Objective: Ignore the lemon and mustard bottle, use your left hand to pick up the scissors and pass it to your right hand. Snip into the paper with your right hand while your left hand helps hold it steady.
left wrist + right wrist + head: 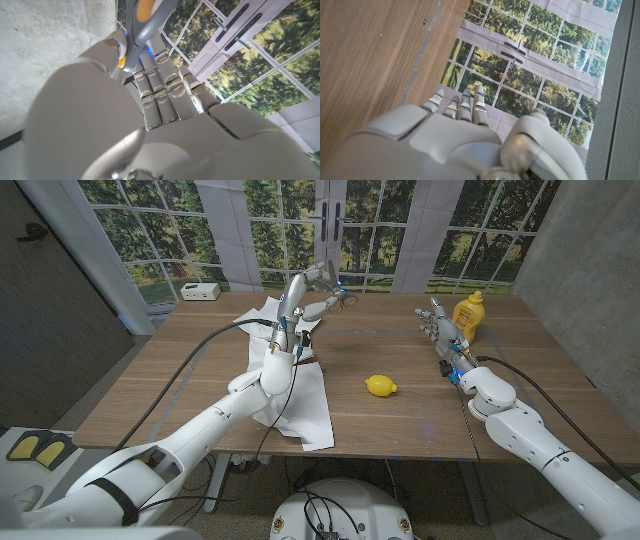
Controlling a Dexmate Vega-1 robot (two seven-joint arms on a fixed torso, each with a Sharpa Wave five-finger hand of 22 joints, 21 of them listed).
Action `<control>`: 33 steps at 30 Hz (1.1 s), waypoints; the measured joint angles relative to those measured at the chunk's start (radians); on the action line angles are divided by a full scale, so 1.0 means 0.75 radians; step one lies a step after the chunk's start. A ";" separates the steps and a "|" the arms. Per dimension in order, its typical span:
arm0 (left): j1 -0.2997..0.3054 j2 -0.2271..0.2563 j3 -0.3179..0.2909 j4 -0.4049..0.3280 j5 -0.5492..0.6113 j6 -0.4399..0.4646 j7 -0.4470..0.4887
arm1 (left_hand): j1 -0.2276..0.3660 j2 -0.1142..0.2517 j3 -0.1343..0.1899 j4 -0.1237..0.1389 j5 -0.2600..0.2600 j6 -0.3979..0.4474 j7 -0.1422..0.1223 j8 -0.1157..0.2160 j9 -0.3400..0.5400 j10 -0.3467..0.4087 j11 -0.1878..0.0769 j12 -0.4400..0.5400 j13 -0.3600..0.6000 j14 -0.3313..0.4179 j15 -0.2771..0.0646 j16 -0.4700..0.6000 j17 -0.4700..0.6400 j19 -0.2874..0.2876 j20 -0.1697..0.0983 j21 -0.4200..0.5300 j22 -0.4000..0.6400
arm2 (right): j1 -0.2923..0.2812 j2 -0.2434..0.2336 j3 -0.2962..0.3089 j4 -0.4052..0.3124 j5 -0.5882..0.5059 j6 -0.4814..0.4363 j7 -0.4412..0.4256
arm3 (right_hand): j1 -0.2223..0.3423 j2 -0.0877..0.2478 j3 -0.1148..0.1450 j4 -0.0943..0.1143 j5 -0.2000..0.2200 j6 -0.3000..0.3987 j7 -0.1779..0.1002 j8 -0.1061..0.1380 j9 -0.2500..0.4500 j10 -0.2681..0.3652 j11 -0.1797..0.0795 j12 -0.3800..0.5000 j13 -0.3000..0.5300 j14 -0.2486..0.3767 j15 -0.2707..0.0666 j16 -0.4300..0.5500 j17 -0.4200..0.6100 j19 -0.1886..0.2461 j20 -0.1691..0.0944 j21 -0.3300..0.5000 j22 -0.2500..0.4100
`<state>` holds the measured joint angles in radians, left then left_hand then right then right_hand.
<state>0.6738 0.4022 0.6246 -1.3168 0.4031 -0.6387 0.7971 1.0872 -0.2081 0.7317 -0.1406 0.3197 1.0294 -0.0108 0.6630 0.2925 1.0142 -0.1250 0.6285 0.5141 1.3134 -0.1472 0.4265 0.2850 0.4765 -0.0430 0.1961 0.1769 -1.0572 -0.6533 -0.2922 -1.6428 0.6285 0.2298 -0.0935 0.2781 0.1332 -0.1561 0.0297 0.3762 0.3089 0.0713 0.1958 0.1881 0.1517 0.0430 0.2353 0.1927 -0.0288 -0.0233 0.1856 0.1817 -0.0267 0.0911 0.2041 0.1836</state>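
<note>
Scissors up in the air, gripped by the left hand above the far edge of the table. That left arm stretches long from the near left corner, out over the white paper, with the hand lifted well clear of the wood. From the left wrist view the fingers are curled in, and a grey handle with an orange inset stands up between the thumb side and the fingers, so the grip is toward the blade end of the scissors.

Over on the other side, the right hand holds nothing, its fingers straight and slightly apart, pointing away from the robot. It is over the table just beside the mustard bottle, which stands upright near the far right. In the right wrist view the fingers reach out together past the table's edge toward the window backdrop.

The paper lies rumpled on the left half of the table, its near corner hanging over the front edge. The lemon sits alone on the wood between the two arms, well apart from both hands. A small white box rests on the table's far left corner.
</note>
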 measured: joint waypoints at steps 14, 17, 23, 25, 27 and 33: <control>0.059 -0.064 -0.079 -0.013 -0.242 -0.022 -0.192 | 0.004 -0.004 -0.004 -0.004 -0.001 0.014 0.001 -0.011 -0.010 0.012 0.003 -0.008 -0.012 -0.002 -0.002 -0.001 -0.010 0.000 0.000 0.000 0.000 | 0.009 0.003 -0.004 0.012 0.000 0.001 0.007 | 0.000 0.000 0.000 0.000 0.000 0.000 0.000 0.000 0.000 0.000 0.000 0.000 0.000 0.000 0.000 0.000 0.000 0.000 0.000 0.000 0.000; 0.068 -0.078 -0.094 -0.016 -0.242 -0.022 -0.192 | 0.004 -0.004 -0.006 -0.002 0.008 0.014 0.001 -0.010 -0.014 0.014 0.005 -0.010 -0.018 -0.002 -0.002 0.000 -0.012 0.000 0.000 0.000 0.000 | 0.009 0.003 -0.004 0.012 0.000 0.001 0.009 | 0.000 0.000 0.000 0.000 0.000 0.000 0.000 0.000 0.000 0.000 0.000 0.000 0.000 0.000 0.000 0.000 0.000 0.000 0.000 0.000 0.000; 0.083 -0.096 -0.117 -0.028 -0.374 -0.027 -0.314 | 0.004 -0.004 -0.008 -0.004 0.008 0.016 0.003 -0.009 -0.019 0.014 0.005 -0.010 -0.018 -0.002 -0.002 0.009 -0.012 0.000 0.000 0.000 0.000 | 0.016 0.007 -0.006 0.022 0.000 0.001 0.010 | 0.000 0.000 0.000 0.000 0.000 0.000 0.000 0.000 0.000 0.000 0.000 0.000 0.000 0.000 0.000 0.000 0.000 0.000 0.000 0.000 0.000; 0.087 -0.102 -0.124 -0.034 -0.399 -0.027 -0.338 | 0.004 -0.004 -0.008 -0.004 0.008 0.016 0.003 -0.009 -0.021 0.014 0.005 -0.010 -0.018 -0.002 -0.002 0.009 -0.013 0.000 0.000 0.000 0.000 | 0.017 0.007 -0.006 0.023 0.000 0.001 0.010 | 0.000 0.000 0.000 0.000 0.000 0.000 0.000 0.000 0.000 0.000 0.000 0.000 0.000 0.000 0.000 0.000 0.000 0.000 0.000 0.000 0.000; 0.092 -0.106 -0.131 -0.040 -0.420 -0.026 -0.356 | 0.004 -0.004 -0.008 -0.004 0.008 0.016 0.003 -0.009 -0.022 0.014 0.005 -0.010 -0.018 -0.002 -0.002 0.009 -0.017 0.000 0.000 0.000 0.000 | 0.017 0.007 -0.007 0.024 0.001 0.001 0.011 | 0.000 0.000 0.000 0.000 0.000 0.000 0.000 0.000 0.000 0.000 0.000 0.000 0.000 0.000 0.000 0.000 0.000 0.000 0.000 0.000 0.000; 0.109 -0.121 -0.149 -0.066 -0.509 -0.001 -0.429 | 0.004 -0.004 -0.013 -0.005 0.008 0.019 0.005 -0.009 -0.026 0.017 0.007 -0.010 -0.025 -0.002 -0.002 0.009 -0.018 0.000 0.000 0.000 0.000 | 0.020 0.007 -0.007 0.026 0.002 0.001 0.013 | 0.000 0.000 0.000 0.000 0.000 0.000 0.000 0.000 0.000 0.000 0.000 0.000 0.000 0.000 0.000 0.000 0.000 0.000 0.000 0.000 0.000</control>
<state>0.7556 0.3117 0.5128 -1.3660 0.0210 -0.6398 0.4755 1.0899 -0.2108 0.7218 -0.1447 0.3257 1.0435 -0.0069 0.6563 0.2728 1.0267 -0.1196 0.6208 0.4957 1.3118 -0.1488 0.4330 0.2712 0.4766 -0.0430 0.1961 0.1770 -1.0423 -0.6478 -0.2974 -1.6235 0.6299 0.2306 -0.0838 0.2781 0.1332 -0.1561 0.0297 0.3763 0.3089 0.0713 0.1958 0.1881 0.1517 0.0430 0.2353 0.1927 -0.0288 -0.0233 0.1856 0.1817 -0.0267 0.0911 0.2040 0.1836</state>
